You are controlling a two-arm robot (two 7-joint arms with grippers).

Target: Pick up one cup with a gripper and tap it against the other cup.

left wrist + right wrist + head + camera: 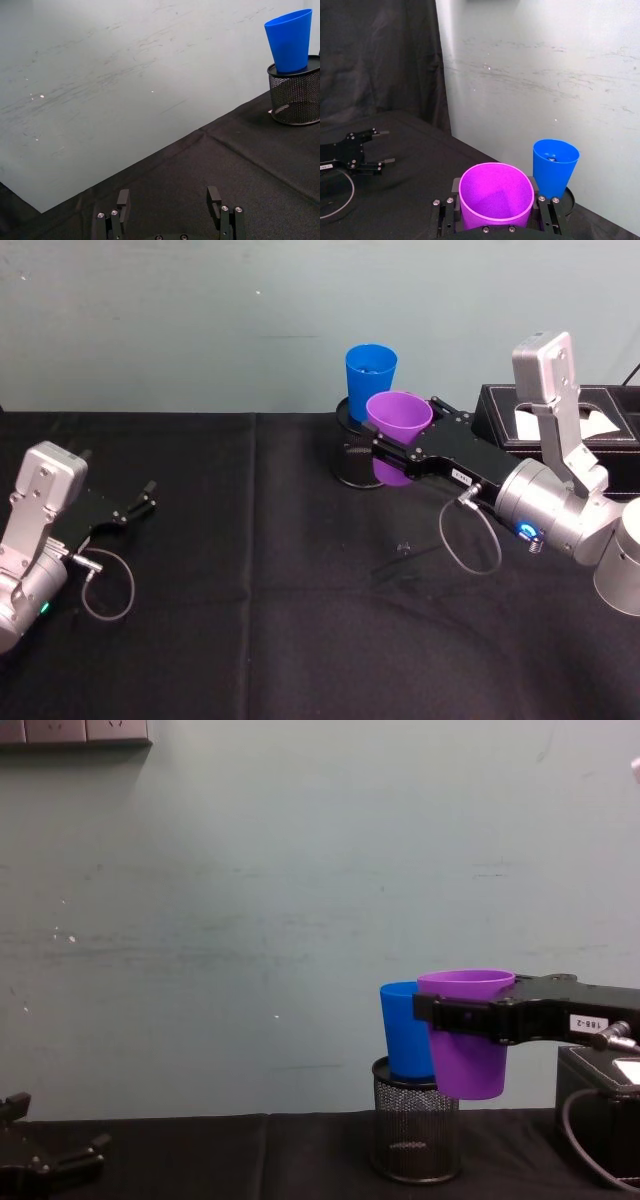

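Holding the purple cup (398, 415) up against the blue cup (370, 370)

Start at 9 o'clock in your head view: the left gripper (150, 495) rests low over the black table (300, 620), well apart from both cups. Its fingers (123, 197) are spread with nothing between them, and they point toward 2 o'clock.

Move to 12 o'clock and you meet the black mesh pen holder (352, 460), upside down on the cloth near the wall. The blue cup stands on its upturned base, upright, rim up.

Just at 5 o'clock of the blue cup is the purple cup, mouth up and tipped a little toward you. From the chest you see its base clear of the table, hanging at the level of the holder's top. It overlaps the blue cup's right side there, with its rim a little higher. You cannot tell whether the two walls touch — they are at least just beside each other.

The right gripper (408, 430) reaches in from 4 o'clock, and its flat black fingers (541, 212) clamp the purple cup from both sides just under the rim. A white label shows on its body.

At 2 o'clock, behind the silver wrist, sits a black tissue box (600, 430).
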